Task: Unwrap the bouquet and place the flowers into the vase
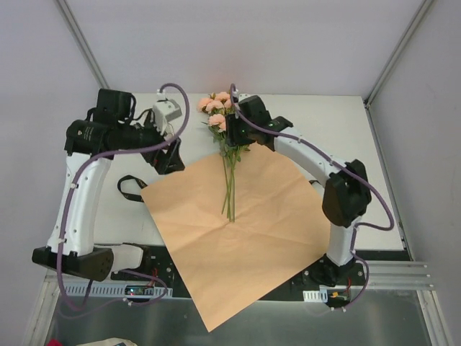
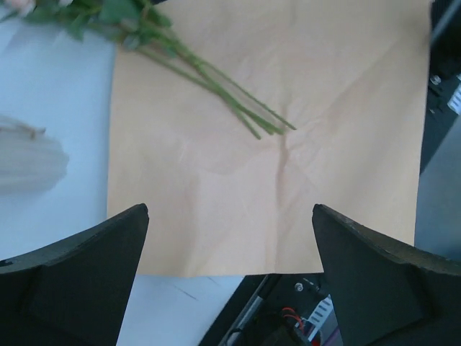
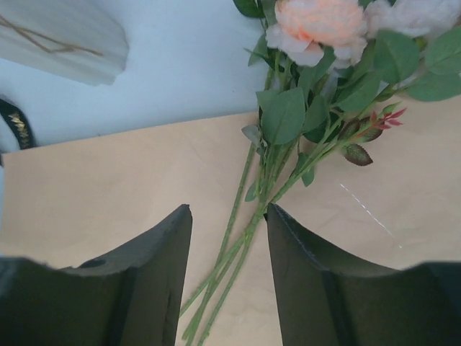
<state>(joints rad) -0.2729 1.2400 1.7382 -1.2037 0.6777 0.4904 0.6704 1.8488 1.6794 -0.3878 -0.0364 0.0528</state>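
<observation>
Ribbon point(image 1: 130, 189): black loop, loose on the white counter point(image 1: 324, 122), just beside the left corner of the paper; a short stretch of ribbon point(image 3: 13, 122) shows at the left edge of the right wrist view. Vase point(image 1: 167, 112): whitish and ribbed, with a thin tan cord across it. It sits on the counter beyond the paper's far-left edge, left of the blooms and apart from both. The left wrist view shows the vase point(image 2: 29, 158) blurred, the right wrist view shows the vase point(image 3: 57, 36) more clearly; upright or lying, cannot tell. Left fingers point(image 1: 171, 157): between vase and paper, by the paper's far-left edge. From the wrist, the left fingers point(image 2: 86, 274) are spread wide and released, with nothing between them. Paper point(image 1: 238, 238): tan-orange sheet, opened flat as a diamond, creased near the centre, its near corner reaching past the counter's front edge between the arm bases. Flowers point(image 1: 229, 180): peach-pink roses with green leaves, lying loose and unwrapped, not in the vase. Stems are bunched on the middle of the paper, cut ends pointing near, and the blooms lie beyond the far corner on bare counter. Right fingers point(image 1: 238, 138): over the leafy upper stems. From the wrist, the right fingers point(image 3: 144, 281) are half-parted, one to each side of the flowers point(image 3: 288, 122), with a gap showing; they are not clenched, and contact with a stem cannot be told.
</observation>
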